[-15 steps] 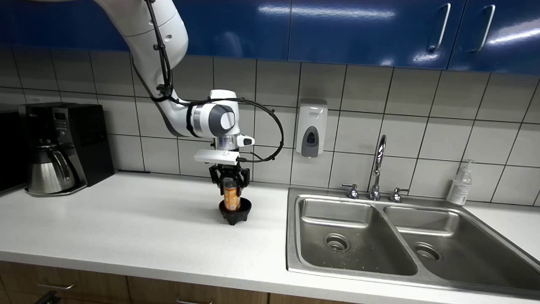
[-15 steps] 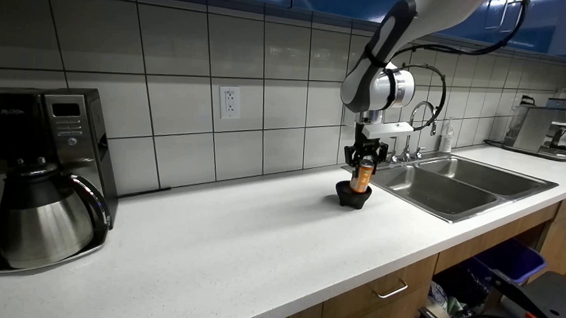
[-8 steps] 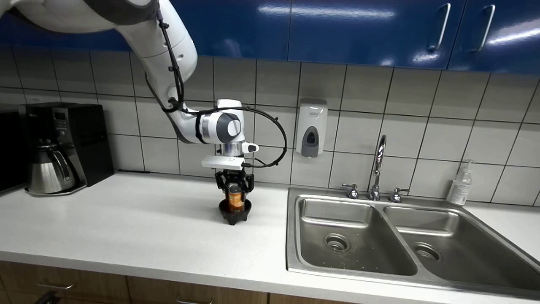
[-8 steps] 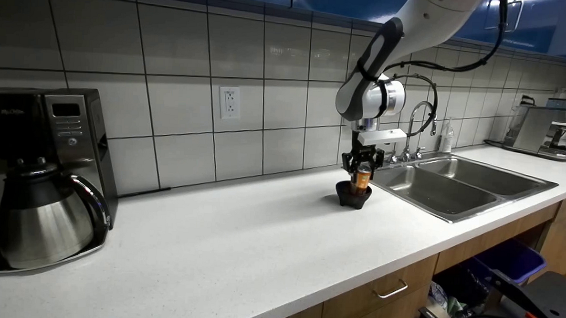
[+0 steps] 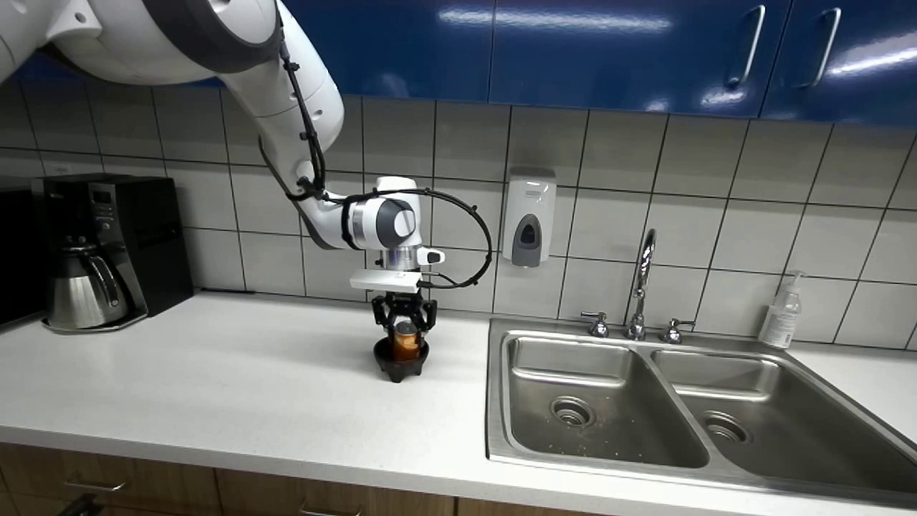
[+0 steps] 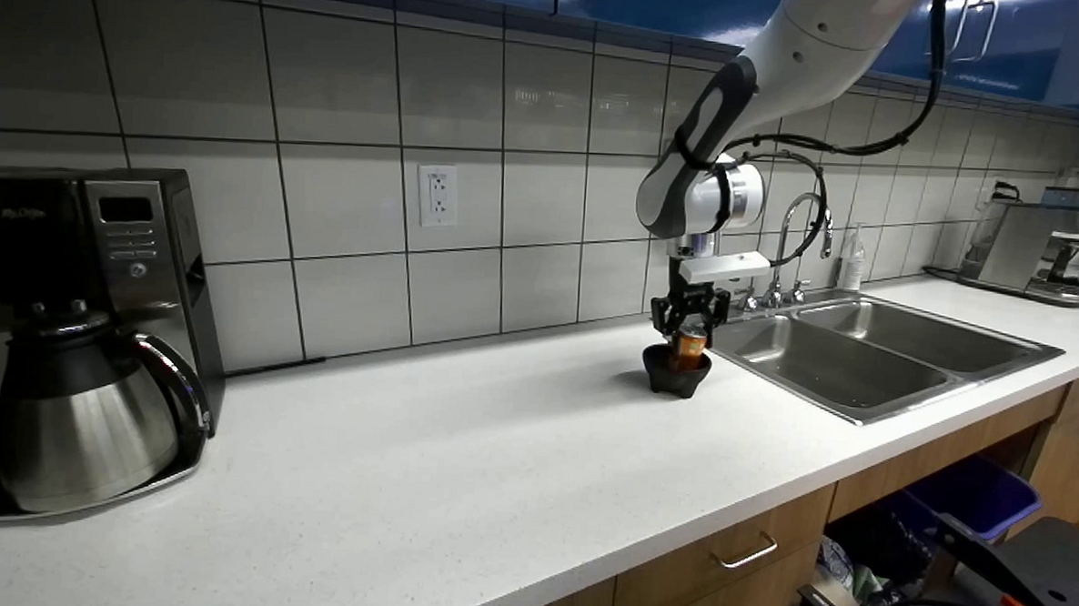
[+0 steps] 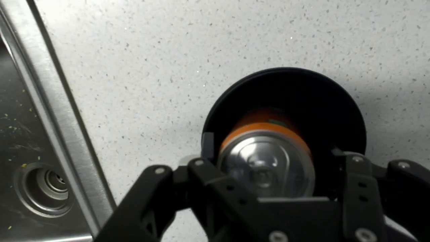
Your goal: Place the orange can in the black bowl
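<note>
The orange can (image 5: pixel 406 347) stands nearly upright with its lower part inside the black bowl (image 5: pixel 399 370) on the counter. The can (image 6: pixel 690 348) and the bowl (image 6: pixel 675 383) also show in the other exterior picture. In the wrist view the can's silvery lid (image 7: pixel 265 161) faces me, inside the bowl's round rim (image 7: pixel 284 70). My gripper (image 7: pixel 271 148) is around the can's top, with one finger on each side. A dark gap shows between the can and the right-hand finger; the left-hand finger is close beside the can. The can's bottom is hidden in the bowl.
A double steel sink (image 5: pixel 494 401) with a faucet (image 5: pixel 640 287) is beside the bowl. A coffee maker (image 5: pixel 136 244) stands at the far end of the counter. The tiled wall (image 5: pixel 458 279) with a soap dispenser (image 5: pixel 529 215) is behind the arm.
My gripper has moved down and slightly toward the sink. The can has gone lower into the bowl and stands straighter. The bowl has shifted very slightly toward the sink.
</note>
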Controlling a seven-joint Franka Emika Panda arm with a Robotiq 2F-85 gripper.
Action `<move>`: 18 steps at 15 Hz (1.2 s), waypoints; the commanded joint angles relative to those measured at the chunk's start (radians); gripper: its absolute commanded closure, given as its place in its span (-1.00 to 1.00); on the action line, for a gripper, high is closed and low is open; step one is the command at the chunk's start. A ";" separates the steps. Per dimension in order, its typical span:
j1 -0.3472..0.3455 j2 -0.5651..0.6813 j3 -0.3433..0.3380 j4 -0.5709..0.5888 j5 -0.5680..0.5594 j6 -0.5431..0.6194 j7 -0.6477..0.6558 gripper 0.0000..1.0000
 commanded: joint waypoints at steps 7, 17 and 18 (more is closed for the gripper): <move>0.003 -0.038 -0.005 -0.015 -0.029 -0.028 0.012 -1.00; -0.005 -0.332 -0.016 -0.358 -0.030 0.041 -0.008 -1.00; -0.004 -0.370 -0.019 -0.412 -0.030 0.051 -0.004 -1.00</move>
